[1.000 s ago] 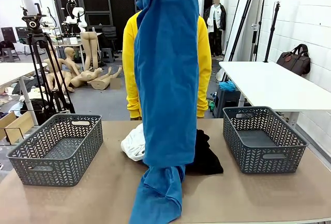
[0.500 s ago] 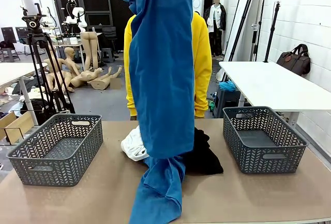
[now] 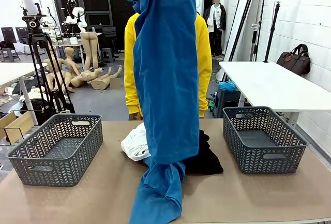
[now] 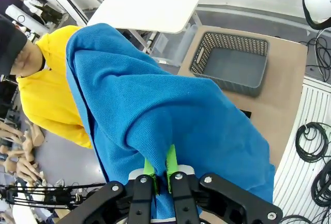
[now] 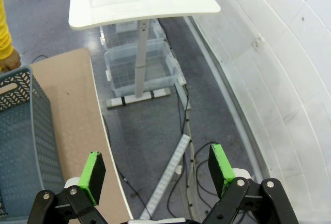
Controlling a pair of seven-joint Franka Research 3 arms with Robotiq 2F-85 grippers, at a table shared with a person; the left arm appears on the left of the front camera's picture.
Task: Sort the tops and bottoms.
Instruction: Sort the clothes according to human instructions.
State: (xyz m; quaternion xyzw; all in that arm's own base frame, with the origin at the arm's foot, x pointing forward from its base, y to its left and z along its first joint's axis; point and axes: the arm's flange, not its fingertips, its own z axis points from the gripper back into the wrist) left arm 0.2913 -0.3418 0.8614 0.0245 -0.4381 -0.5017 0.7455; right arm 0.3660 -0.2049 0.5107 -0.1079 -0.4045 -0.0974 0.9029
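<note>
Fingers of the left gripper are pinched shut on a fold of the blue shirt, green pads nearly meeting through the cloth. The right gripper hangs off past the table's edge, jaws wide apart, holding nothing.

Change over the last second: the hanging shirt swung a little toward the left basket and has drifted back to centre. Height looks the same. The blue heap on the table has not shifted. I can't tell if that heap is the shirt's own tail or a second blue piece caught under it.

My reading is that the lift is done but nothing is sorted yet. The cloth is only swaying, and no carry toward either basket has started. Both baskets look empty.

Materials: the blue is a soft knit with a fine, towel-like grain. It hangs as a long flat panel and bunches into thick rolls near the pads. It screens most of the person in yellow standing behind the table.

The white shirt is a rumpled, rounded lump lying just left of the hanging panel. The black garment is a matte, slumped pile on the right. Both sit mid-table behind the panel, partly hidden by it.

The right basket is grey plastic like the left, with a herringbone lattice, rigid walls and slot handles.
</note>
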